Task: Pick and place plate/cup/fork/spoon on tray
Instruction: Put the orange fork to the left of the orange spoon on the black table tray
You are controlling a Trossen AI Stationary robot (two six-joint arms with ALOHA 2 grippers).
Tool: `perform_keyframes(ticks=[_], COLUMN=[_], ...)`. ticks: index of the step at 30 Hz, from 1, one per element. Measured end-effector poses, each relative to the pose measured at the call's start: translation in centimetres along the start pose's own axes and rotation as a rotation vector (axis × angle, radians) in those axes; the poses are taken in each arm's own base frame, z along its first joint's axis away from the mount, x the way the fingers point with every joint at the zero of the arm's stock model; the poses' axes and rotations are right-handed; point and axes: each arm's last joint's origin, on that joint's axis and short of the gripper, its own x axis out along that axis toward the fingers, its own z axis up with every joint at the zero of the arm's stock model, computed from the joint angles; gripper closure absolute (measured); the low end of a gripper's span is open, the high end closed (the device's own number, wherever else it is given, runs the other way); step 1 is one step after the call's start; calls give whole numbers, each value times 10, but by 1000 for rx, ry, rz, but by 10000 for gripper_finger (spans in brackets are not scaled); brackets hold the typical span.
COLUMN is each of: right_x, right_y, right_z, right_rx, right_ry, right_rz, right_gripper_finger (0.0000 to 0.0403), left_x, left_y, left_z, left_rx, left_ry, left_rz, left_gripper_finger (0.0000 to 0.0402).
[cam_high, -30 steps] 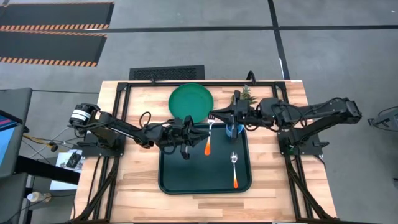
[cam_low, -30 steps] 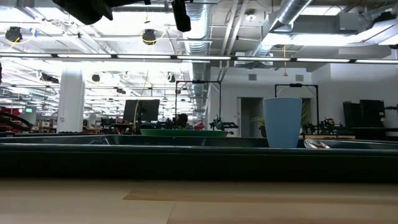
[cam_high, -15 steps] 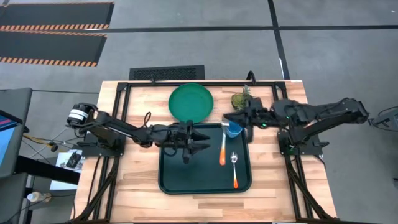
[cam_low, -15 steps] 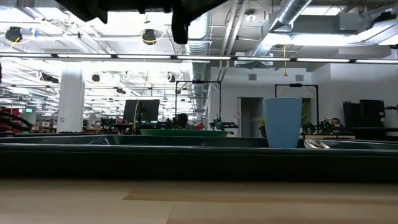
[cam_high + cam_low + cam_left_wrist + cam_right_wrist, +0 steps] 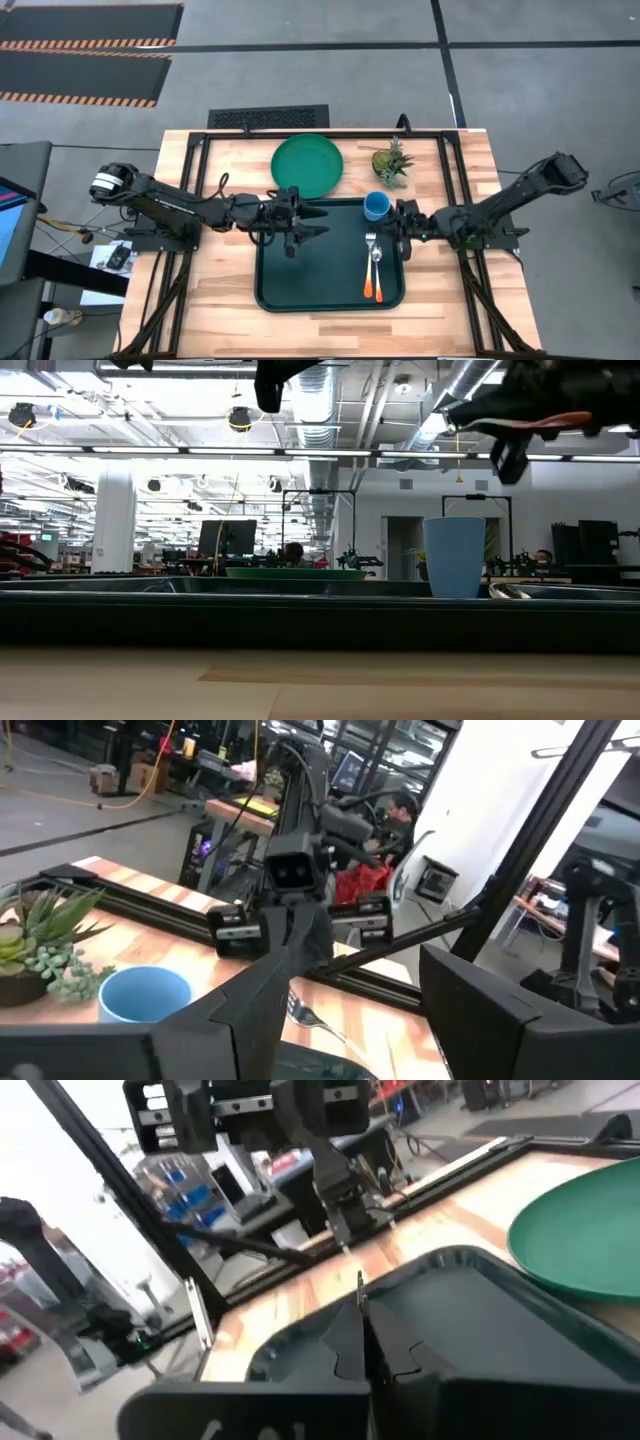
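The dark tray (image 5: 290, 290) lies mid-table. The light-blue cup (image 5: 377, 207) stands upright in its far right corner. The spoon (image 5: 378, 272) lies in the tray's right part, handle toward the near edge. The green plate (image 5: 307, 166) lies on the table just beyond the tray's far rim. My right gripper (image 5: 392, 236) is shut on the fork (image 5: 368, 268) above the tray, beside the spoon. My left gripper (image 5: 315, 228) is open and holds nothing, above the tray's left half, pointing at the right gripper. My right gripper pinches the fork between its two fingers (image 5: 507, 452), by the silvery head. The fingers come level from the table's right side and lie across the fork. The fork is lifted clear, roughly level, handle toward the near edge.
A small potted plant (image 5: 392, 160) stands on the table beyond the cup, to the right of the plate. Black frame rails (image 5: 200, 200) run along the table's left, right and far sides.
My right gripper has drawn back toward the table's right and near edges with the fork. The fork has gone from over the tray's middle to over its right part, next to the spoon. My left gripper has pulled back a little toward the left edge.
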Motion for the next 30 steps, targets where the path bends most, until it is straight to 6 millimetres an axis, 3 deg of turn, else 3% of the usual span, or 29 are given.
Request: perform_keyframes(ticks=[20,30], right_x=[23,29], right_y=[-21,-34], right_z=[-60,-73], right_rx=[15,27], right_ry=[115,143], right_rz=[-54,-85], right_gripper_finger=[401,400], left_x=[0,0], left_y=[2,3], left_z=[-2,-4], left_rx=[36,42], left_ry=[4,27], left_rz=[56,66], left_gripper_finger=[198,198])
